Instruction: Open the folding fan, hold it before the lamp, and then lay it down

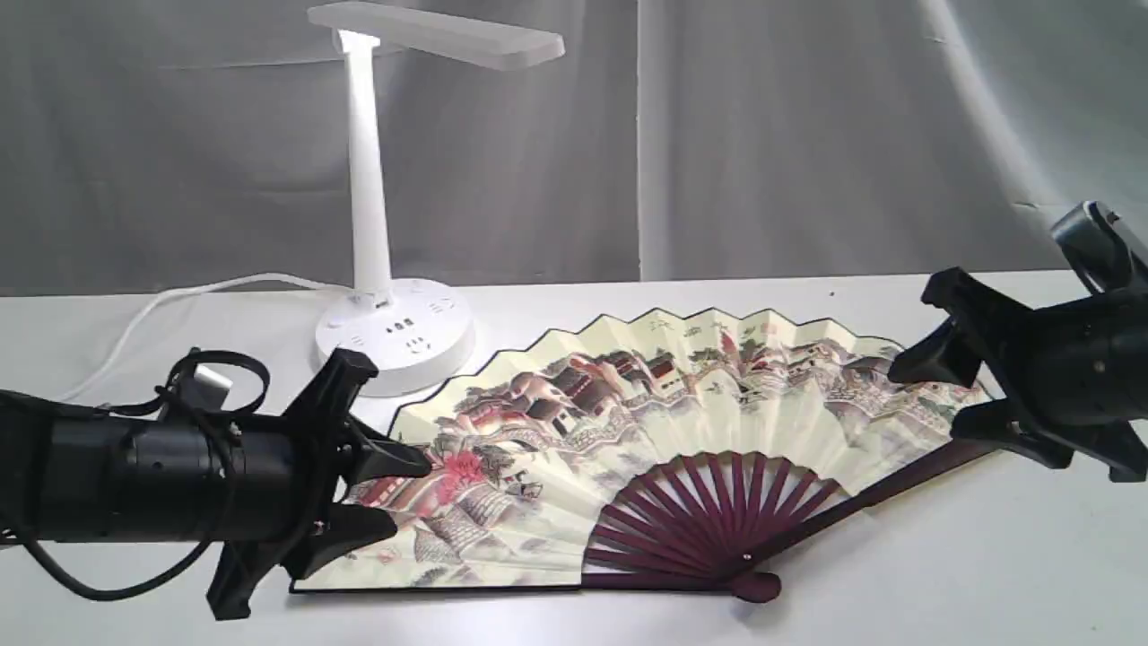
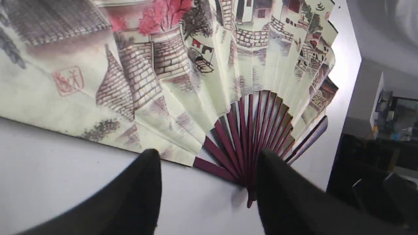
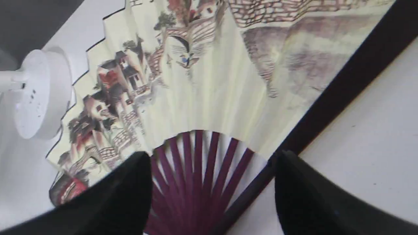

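The folding fan (image 1: 664, 431) lies fully spread and flat on the white table, painted side up, its maroon ribs meeting at the pivot near the front. The white lamp (image 1: 372, 193) stands upright behind the fan's left end. My left gripper (image 1: 390, 493) hovers open over the fan's left edge, holding nothing. My right gripper (image 1: 937, 390) is open at the fan's right end, above the dark guard. The left wrist view shows the fan (image 2: 183, 75) beyond the open gripper (image 2: 209, 156). In the right wrist view the fan (image 3: 209, 94) and lamp base (image 3: 39, 94) show past the open gripper (image 3: 212, 156).
The lamp's white cord (image 1: 179, 301) runs left across the table (image 1: 942, 574). A grey curtain (image 1: 807, 135) hangs behind. Dark equipment (image 2: 378, 156) stands beyond the table edge in the left wrist view.
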Robot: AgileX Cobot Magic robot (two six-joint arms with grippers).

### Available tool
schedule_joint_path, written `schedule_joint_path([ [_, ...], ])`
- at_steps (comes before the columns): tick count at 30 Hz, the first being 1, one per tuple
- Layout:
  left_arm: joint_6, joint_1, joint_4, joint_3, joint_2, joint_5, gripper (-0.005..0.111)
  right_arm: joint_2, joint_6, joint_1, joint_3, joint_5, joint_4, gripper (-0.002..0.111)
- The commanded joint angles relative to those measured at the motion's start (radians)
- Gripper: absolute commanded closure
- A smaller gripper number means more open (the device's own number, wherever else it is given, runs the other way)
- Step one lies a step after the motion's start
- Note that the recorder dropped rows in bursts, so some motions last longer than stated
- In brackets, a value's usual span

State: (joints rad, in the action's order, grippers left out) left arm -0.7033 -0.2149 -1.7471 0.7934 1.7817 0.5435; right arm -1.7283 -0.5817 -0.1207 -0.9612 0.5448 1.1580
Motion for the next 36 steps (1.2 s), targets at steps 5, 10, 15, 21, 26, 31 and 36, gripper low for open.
schedule_joint_path([
  [5,-0.117,-0.005,0.017,0.004,0.001,-0.059,0.06,0.01,0.033,0.002,-0.002,-0.03,-0.182,0.053],
  [10,-0.164,-0.005,0.092,0.007,0.001,-0.051,0.061,0.01,0.033,0.002,-0.002,0.049,-0.288,0.053],
  [15,-0.099,-0.005,0.398,0.079,-0.001,-0.017,0.068,0.01,0.012,0.006,-0.002,0.133,-0.37,0.054],
  [21,0.249,-0.005,0.943,0.209,-0.021,0.081,0.079,0.01,-0.001,0.031,-0.002,0.18,-0.436,0.07],
  [26,0.504,-0.005,1.289,0.277,-0.068,0.156,0.104,0.014,0.001,0.053,-0.006,0.193,-0.47,0.086],
  [31,0.573,0.076,1.365,0.283,-0.099,0.2,0.107,0.014,0.093,0.053,-0.006,0.195,-0.577,0.106],
  [36,0.594,0.225,1.394,0.283,-0.099,0.312,0.107,0.014,0.248,0.053,-0.006,0.2,-0.769,0.108],
])
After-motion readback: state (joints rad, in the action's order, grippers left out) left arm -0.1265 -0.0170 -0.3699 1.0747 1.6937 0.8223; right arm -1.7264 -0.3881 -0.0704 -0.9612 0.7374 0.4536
